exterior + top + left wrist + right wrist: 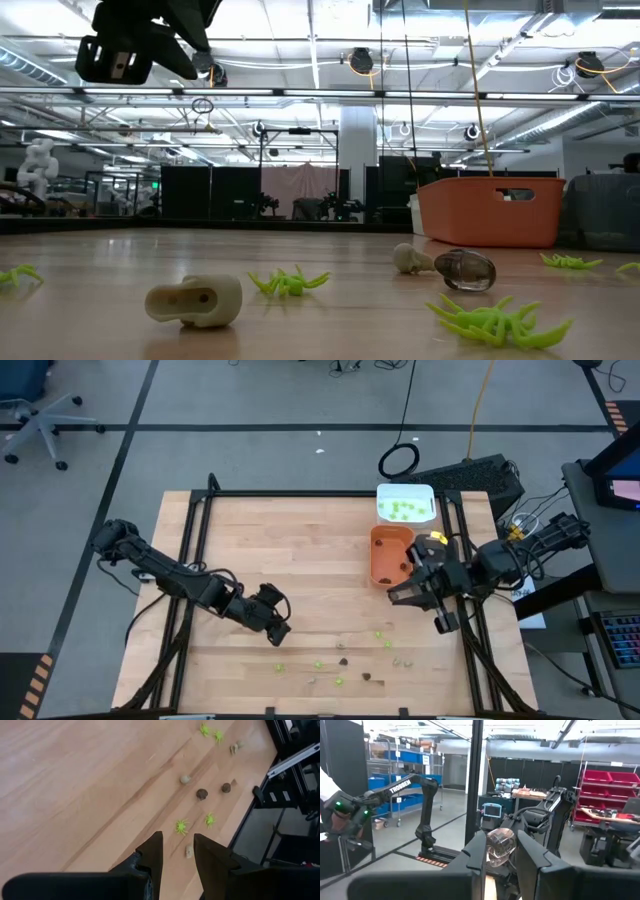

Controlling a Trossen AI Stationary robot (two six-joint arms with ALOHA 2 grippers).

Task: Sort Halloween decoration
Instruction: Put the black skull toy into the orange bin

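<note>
Halloween decoration, one clear-brown piece [500,845], is clamped between the right gripper [501,851] fingers, raised beside the orange tray [388,555] (green pieces are seen in the white tray [405,503] beyond). Left gripper [177,851] fingers are held slightly apart, empty, above the counter [300,550]. Green, brown and beige pieces [345,658] are scattered along the counter's near edge.

Two dark jointed arms, each ending in two black wedge-shaped fingers [150,852]; cables trail from the right arm.
</note>
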